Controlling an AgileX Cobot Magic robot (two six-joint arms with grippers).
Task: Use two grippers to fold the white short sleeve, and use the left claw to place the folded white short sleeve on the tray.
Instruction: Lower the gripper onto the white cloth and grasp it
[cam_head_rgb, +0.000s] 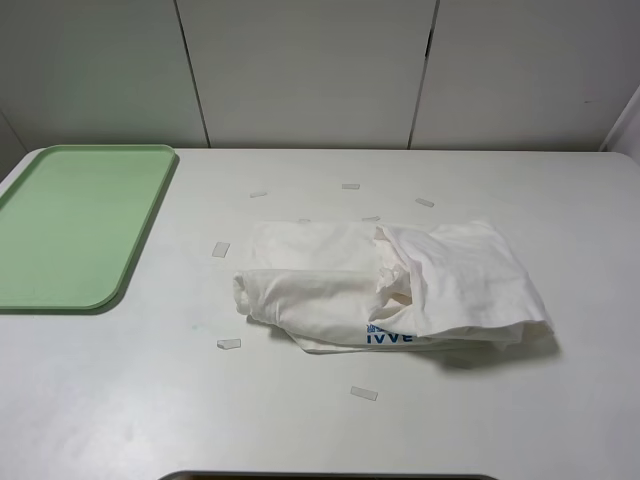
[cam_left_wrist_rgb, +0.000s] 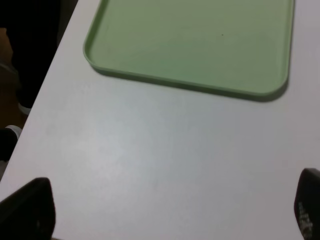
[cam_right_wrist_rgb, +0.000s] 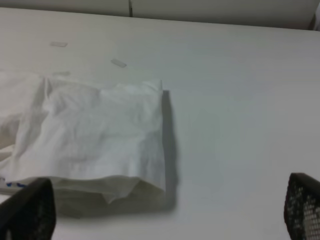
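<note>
Left hand (cam_left_wrist_rgb: 167, 212): fingers spread wide, gripping nothing, above bare table (cam_head_rgb: 150, 400) near the tray.
Right hand (cam_right_wrist_rgb: 165, 210): wide open and empty, held well above the table, back from the white short sleeve.
White short sleeve (cam_head_rgb: 390, 285): loosely bunched right of the table's middle, with blue print along its near edge.
Tray (cam_head_rgb: 70, 230): far left, well apart from the white short sleeve.
Tape strips (cam_head_rgb: 221, 249): scattered around the white short sleeve.

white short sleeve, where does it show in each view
Exterior high: the white short sleeve lies crumpled right of centre on the table, apart from the tray.
Left wrist: not in it; only the tray and table.
Right wrist: ahead of the open right gripper, off to one side.
Shared landmark: the table in all three; tape strips in exterior high and right wrist.
</note>
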